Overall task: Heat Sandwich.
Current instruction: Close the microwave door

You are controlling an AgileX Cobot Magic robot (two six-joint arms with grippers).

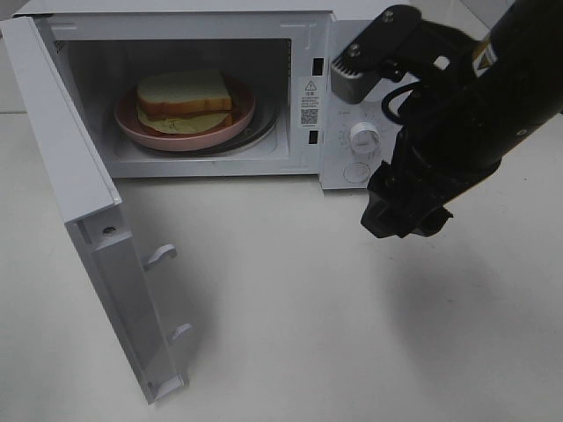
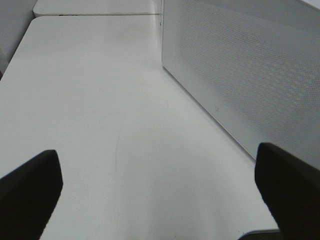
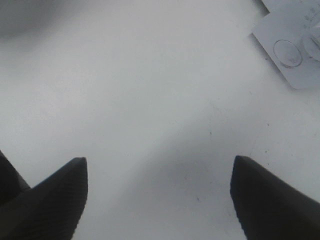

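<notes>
We log the sandwich [image 1: 185,95] on a pink plate [image 1: 189,141] inside the microwave [image 1: 303,53]. The microwave stands at the worktop's [image 1: 308,316] far edge, with its door [image 1: 62,149] swung open. The right gripper [image 3: 159,158] hangs over bare worktop in front of the control panel [image 1: 343,123], jaws wide and empty. The left gripper [image 2: 156,150] is spread wide, holds nothing, and sits beside the microwave's perforated side wall.

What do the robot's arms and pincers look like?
The right arm is chunky and black, with a grey metal block, a looping black cable and a small orange label. The left pincer and right pincer have dark, wedge-shaped fingers.
</notes>
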